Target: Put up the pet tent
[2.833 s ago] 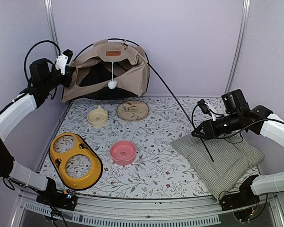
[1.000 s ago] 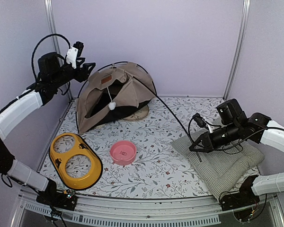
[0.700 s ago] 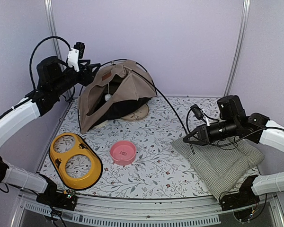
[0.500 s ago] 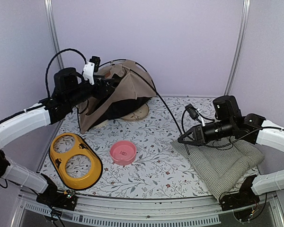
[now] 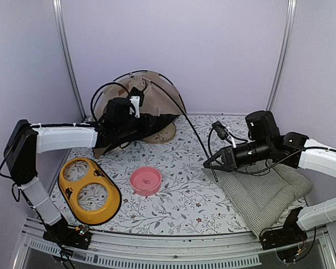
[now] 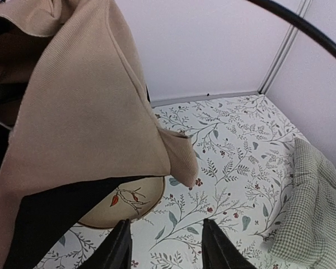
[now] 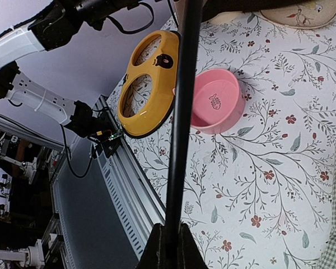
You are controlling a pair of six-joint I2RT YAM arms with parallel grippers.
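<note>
Slumping at back-left of desk [image 5: 185,190]: tent [image 5: 157,96], likely light, floppy cloth. Right gripper [image 5: 210,164] clamped on springy pole [image 7: 181,112]; left gripper [image 6: 167,224] spread, empty. Best hold: pole.

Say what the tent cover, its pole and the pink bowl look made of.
Tent cover: matte beige woven fabric, fine ribbed weave showing. Pole: smooth black rod, probably fibreglass or plastic; it bends. Pink bowl: smooth, slight sheen, plastic or ceramic.

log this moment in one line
left hand: open, beside pet tent | right hand: shut on black tent pole | pet tent: slumped, back left
</note>
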